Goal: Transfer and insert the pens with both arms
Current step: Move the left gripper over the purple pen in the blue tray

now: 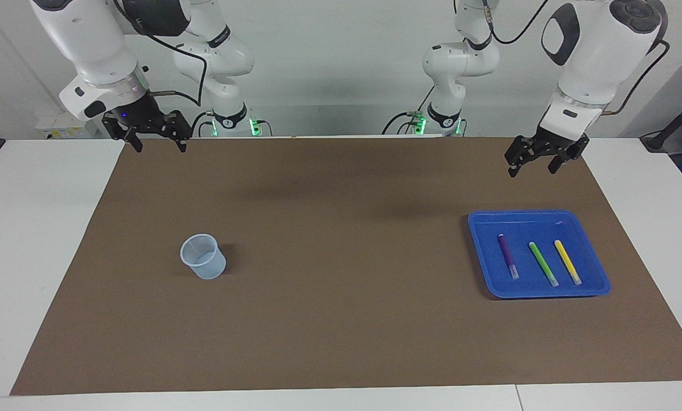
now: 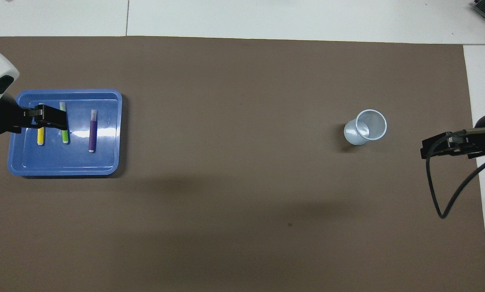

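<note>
Nothing moved yet: purple pen [image 1: 508,256], green pen [image 1: 543,264] and yellow pen [image 1: 568,261] lie in the blue tray [image 1: 483,251] near the left arm's counter edge. Cup [image 1: 203,256] empty. Left gripper [image 1: 540,157] and right gripper [image 1: 154,136] hang high, jaws spread, holding nothing.

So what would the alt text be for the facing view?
Three pens, purple, green and yellow, lie in a blue tray; the left end effector hangs open, raised. A clear cup stands apart; the right end effector waits, open.
</note>
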You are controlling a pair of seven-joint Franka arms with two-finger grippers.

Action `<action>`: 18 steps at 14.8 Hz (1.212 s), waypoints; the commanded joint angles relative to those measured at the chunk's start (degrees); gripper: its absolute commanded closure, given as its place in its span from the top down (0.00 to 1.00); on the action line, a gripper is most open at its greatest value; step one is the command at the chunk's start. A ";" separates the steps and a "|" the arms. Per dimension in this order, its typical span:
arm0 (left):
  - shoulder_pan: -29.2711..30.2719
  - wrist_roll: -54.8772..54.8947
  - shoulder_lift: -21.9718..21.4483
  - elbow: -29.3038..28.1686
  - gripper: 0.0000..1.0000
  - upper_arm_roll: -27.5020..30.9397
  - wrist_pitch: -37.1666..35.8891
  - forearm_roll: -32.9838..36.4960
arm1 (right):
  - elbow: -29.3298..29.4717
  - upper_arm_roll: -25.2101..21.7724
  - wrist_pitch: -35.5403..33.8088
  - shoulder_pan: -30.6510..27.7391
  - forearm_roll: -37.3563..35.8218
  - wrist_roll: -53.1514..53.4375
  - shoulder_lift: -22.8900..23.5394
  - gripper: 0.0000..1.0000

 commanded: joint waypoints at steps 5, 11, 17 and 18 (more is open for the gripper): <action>-0.15 -0.53 -0.57 0.08 1.00 0.75 1.13 -0.02 | -1.36 0.20 -0.45 -0.77 0.86 -1.38 -1.32 1.00; 3.10 -7.81 -1.70 -3.41 1.00 0.75 6.90 -0.02 | -1.36 0.20 -0.54 -0.68 0.86 -1.29 -1.32 1.00; 2.75 -7.39 2.40 -6.51 1.00 0.84 15.52 0.68 | -1.45 0.12 -1.06 -0.77 0.77 -1.29 -1.41 1.00; 2.75 -7.30 3.81 -6.34 1.00 0.75 17.37 0.68 | -1.45 0.12 -1.15 -0.68 0.86 -1.29 -1.41 1.00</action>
